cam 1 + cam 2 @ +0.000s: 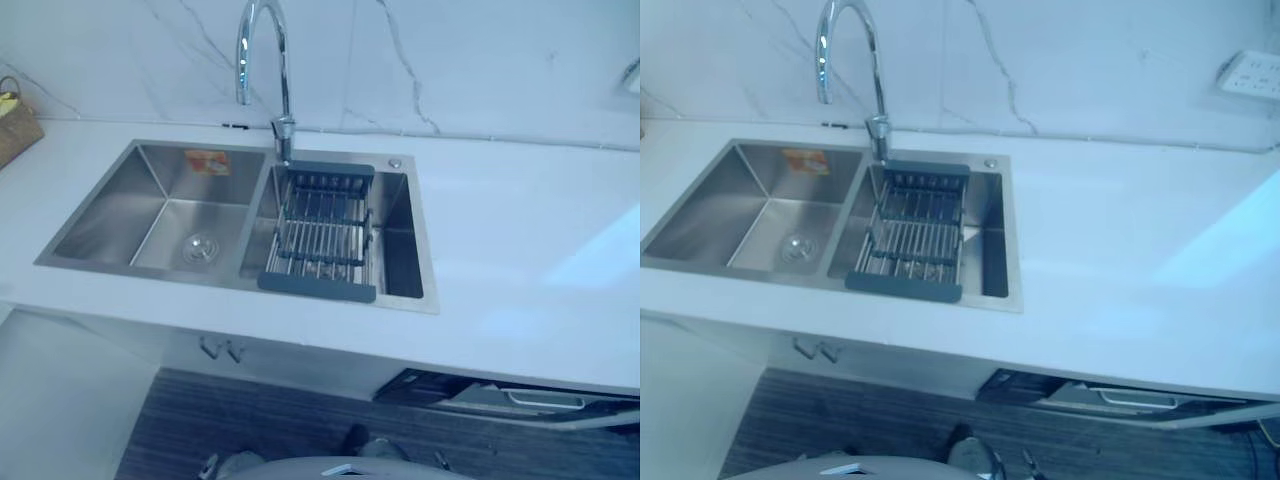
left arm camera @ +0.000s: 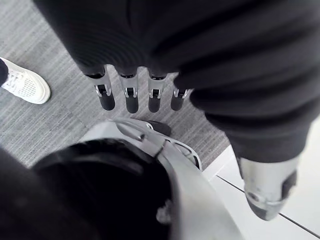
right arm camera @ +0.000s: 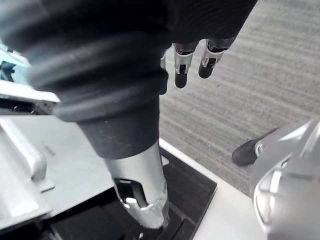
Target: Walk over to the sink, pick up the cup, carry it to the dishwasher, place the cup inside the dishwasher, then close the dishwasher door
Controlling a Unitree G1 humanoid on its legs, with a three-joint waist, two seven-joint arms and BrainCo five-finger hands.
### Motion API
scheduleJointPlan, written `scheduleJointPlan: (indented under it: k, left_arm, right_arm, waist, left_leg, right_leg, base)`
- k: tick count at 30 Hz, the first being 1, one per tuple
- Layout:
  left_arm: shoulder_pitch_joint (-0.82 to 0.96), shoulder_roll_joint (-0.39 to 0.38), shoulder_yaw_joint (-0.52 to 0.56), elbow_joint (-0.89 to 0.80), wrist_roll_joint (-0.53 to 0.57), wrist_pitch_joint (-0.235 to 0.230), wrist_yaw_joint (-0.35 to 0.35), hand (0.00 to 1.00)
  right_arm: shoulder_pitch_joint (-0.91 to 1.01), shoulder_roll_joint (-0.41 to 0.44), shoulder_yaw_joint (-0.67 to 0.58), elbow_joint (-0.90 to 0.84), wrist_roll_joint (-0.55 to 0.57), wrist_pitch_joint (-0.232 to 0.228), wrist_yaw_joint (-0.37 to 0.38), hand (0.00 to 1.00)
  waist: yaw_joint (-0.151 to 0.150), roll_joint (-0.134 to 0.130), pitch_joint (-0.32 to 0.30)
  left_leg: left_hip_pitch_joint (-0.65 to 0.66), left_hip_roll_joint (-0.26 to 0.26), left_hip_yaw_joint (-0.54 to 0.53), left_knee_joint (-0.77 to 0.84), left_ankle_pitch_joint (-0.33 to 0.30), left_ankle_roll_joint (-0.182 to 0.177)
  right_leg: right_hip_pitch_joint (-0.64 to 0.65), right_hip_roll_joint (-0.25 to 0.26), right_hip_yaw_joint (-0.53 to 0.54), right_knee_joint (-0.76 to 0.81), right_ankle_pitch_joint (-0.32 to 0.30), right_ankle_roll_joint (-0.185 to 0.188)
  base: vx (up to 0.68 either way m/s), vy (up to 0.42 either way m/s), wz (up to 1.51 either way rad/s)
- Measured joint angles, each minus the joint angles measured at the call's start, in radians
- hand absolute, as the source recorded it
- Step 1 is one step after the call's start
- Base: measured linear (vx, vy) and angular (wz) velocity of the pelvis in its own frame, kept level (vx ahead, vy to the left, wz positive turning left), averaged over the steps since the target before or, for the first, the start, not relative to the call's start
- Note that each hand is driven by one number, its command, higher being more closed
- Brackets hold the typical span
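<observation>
A steel double sink (image 1: 150, 215) is set in the white countertop (image 1: 520, 250), with a tall curved tap (image 1: 283, 80) behind the divider. A wire drain rack with dark ends (image 1: 320, 235) spans the right basin, its bars bare. Below the counter at the right, the dishwasher (image 1: 510, 398) has its door tipped slightly out, and its grey handle shows. My left hand (image 2: 132, 100) hangs over grey floor with straight fingers, holding nothing. My right hand (image 3: 182, 70) hangs beside the dishwasher door (image 3: 60, 185), fingers straight and empty.
A woven basket (image 1: 15, 125) sits at the counter's far left. A wall socket (image 1: 1250, 72) is on the marble wall at the right. Cabinet hooks (image 1: 220, 350) hang under the sink. A person's white shoe (image 2: 25, 85) stands on the grey floor.
</observation>
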State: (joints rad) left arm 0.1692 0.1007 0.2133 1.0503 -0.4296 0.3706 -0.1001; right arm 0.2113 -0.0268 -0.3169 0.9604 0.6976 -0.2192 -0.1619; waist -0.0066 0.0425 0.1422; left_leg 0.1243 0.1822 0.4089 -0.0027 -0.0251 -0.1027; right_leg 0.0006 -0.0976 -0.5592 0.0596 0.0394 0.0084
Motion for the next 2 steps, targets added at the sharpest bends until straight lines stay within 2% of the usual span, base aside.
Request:
scheduleJointPlan:
  k: [2]
  left_arm:
    - [-0.001,0.01,-0.023,-0.012,-0.028,0.016,-0.014,0.0]
  right_arm:
    - [-0.023,-0.001,0.001,-0.001,-0.016,0.008,0.047,0.0]
  waist:
    - [0.0,-0.004,0.002]
  left_leg:
    - [0.0,-0.009,0.001,-0.001,0.003,-0.004]
  right_leg:
    - [0.011,0.001,0.002,-0.031,0.023,0.002]
  base:
    - [0.01,0.068,-0.03]
